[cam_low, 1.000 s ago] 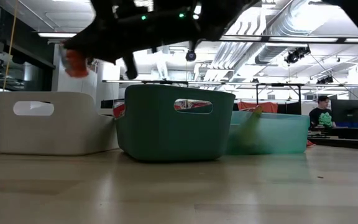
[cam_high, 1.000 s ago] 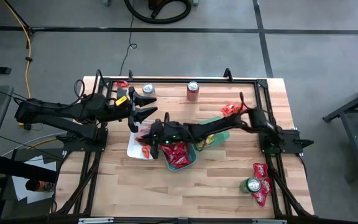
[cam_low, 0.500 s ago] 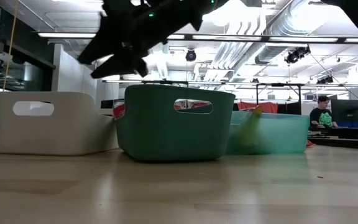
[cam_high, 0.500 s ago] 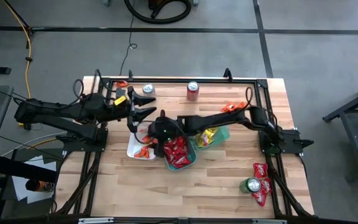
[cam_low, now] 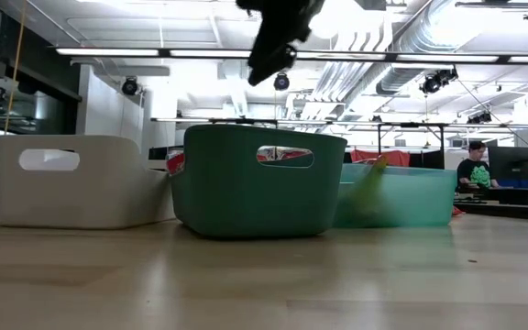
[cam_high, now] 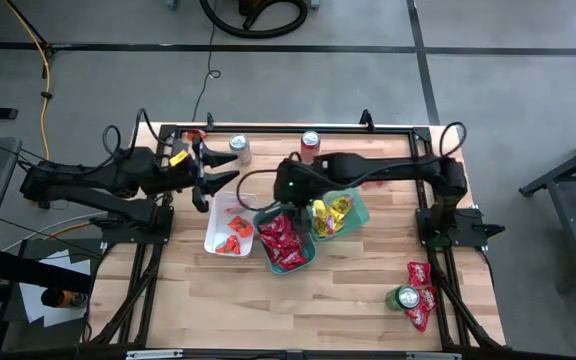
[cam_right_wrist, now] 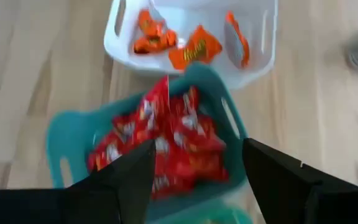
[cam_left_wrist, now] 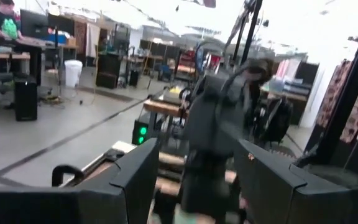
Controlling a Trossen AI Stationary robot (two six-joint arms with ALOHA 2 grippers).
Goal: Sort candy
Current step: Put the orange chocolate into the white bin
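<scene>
I am pulling my right gripper [cam_high: 290, 190] back toward three o'clock, away from the white tray [cam_high: 215, 236]. A second ago it was over that tray, pinching an orange packet; now its fingers are standing wide with nothing between them. I am taking that as one more piece sorted, and the arm is likely heading for the loose red candy [cam_high: 373, 174] lying on the bench [cam_high: 358, 300] at two o'clock.

The orange candy [cam_right_wrist: 194, 47] is lying in the white tray, flat and crinkly, a few pieces loosely scattered. The red candy [cam_right_wrist: 178, 134] is heaping glossy and crumpled in the dark teal tray [cam_right_wrist: 59, 134]. Yellow packets [cam_high: 330, 212] are sitting in the lighter green tray [cam_high: 360, 212]. All three trays look like smooth moulded plastic with rounded corners and slot handles.

My left gripper [cam_high: 204, 180] is waiting at ten o'clock, fingers spread and empty, though its wrist view is blurred.

More red packets [cam_high: 420, 272] are lying at five o'clock beside a green can [cam_high: 402, 297].
</scene>
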